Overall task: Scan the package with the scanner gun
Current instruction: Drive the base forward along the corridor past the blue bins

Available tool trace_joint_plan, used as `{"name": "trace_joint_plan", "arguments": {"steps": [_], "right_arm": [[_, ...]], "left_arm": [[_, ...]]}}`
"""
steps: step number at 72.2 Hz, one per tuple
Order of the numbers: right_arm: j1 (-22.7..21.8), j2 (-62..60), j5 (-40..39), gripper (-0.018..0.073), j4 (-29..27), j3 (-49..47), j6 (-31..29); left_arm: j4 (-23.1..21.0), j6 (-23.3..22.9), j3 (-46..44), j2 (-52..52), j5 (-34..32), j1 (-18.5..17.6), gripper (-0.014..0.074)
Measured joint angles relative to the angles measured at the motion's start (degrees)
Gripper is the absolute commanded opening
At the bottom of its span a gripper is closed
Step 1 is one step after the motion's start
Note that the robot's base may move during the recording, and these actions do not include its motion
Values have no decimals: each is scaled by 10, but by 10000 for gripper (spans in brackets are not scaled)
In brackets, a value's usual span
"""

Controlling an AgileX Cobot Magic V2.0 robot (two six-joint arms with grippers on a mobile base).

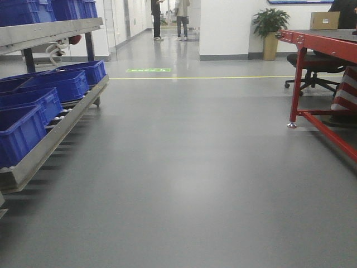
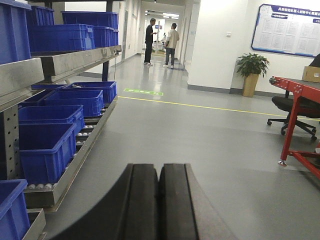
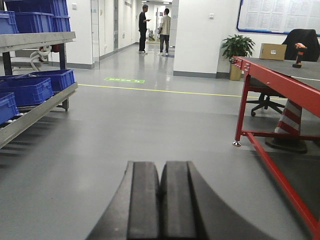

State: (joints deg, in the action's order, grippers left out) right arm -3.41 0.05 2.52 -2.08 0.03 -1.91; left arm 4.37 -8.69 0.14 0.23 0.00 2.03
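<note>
The package [image 3: 272,51], a tan cardboard box with a small white label, sits at the far end of the red table [image 3: 280,82]; it also shows in the front view as the package [image 1: 324,20] and at the edge of the left wrist view as the package [image 2: 311,74]. Just right of it stands the scanner gun [image 3: 300,53], black with an orange head. My left gripper [image 2: 159,172] is shut with nothing in it, hanging over bare floor. My right gripper [image 3: 161,170] is likewise shut and empty, far short of the table.
A metal rack of blue bins [image 1: 50,100] lines the left side. The red table's legs and low crossbar [image 1: 323,125] stand at right, with an office chair [image 1: 312,70] and a striped cone [image 3: 292,122] beneath. A potted plant [image 1: 270,28] and two people [image 3: 152,27] are far off.
</note>
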Motion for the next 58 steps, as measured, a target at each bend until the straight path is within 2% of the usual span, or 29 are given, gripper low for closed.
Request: {"name": "trace_joint_plan", "arguments": {"steps": [58], "right_arm": [[0,0,0,-167,0,0,0]], "left_arm": [[0,0,0,0,0,0,-111]]}}
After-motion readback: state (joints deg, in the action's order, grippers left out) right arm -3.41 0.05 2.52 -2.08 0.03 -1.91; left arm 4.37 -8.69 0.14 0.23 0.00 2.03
